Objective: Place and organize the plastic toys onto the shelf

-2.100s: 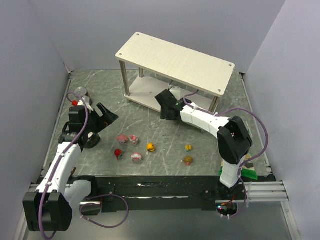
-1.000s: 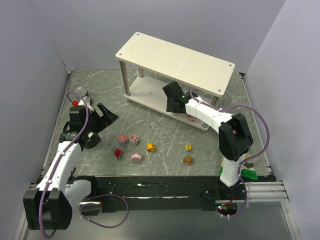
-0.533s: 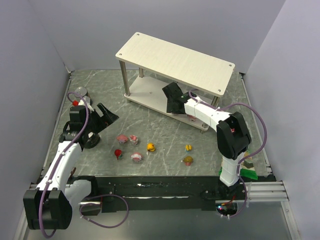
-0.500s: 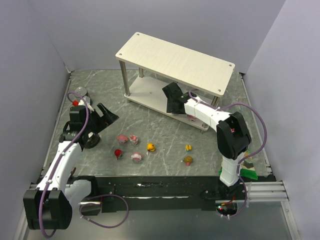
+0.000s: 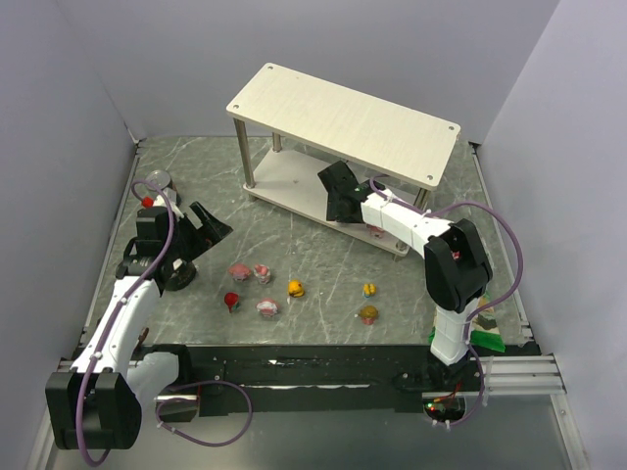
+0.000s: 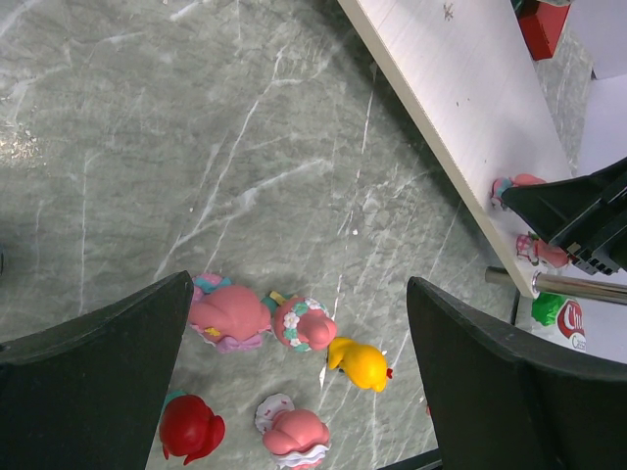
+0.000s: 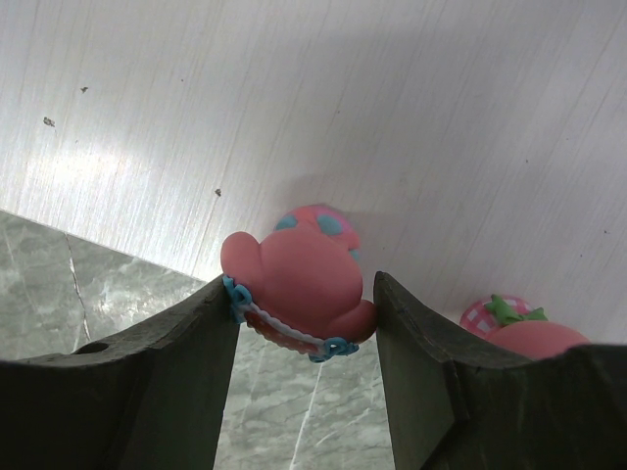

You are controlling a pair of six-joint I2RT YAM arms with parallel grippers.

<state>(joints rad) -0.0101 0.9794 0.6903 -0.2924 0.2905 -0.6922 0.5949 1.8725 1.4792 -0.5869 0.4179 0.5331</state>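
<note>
1. Two seconds ago the right arm was just in front of the shelf. It has since moved in to the low board. In the last half second it has not moved at all.
2. The left arm has stayed put, and the toys on the table lie just as before.
3. The left arm bends up near the left wall. The left gripper hangs over the table with its pincer wide and nothing in it.
4. Near the arms lie the red toy, the brown-pink toy, the orange-yellow toy and the yellow-blue toy. Three pink-and-white toys lie among them.
5. The right arm reaches forward and to the left, under the top board. The right gripper has its pincer narrow, squeezing a pink toy from both sides.
6. That pink toy sits right at the front edge of the low board. A strawberry toy rests near it on the same board.
7. The table is green-grey like stone, with thin pale lines. A green bag lies by the right arm's base. Plain pale walls stand all around.
</note>
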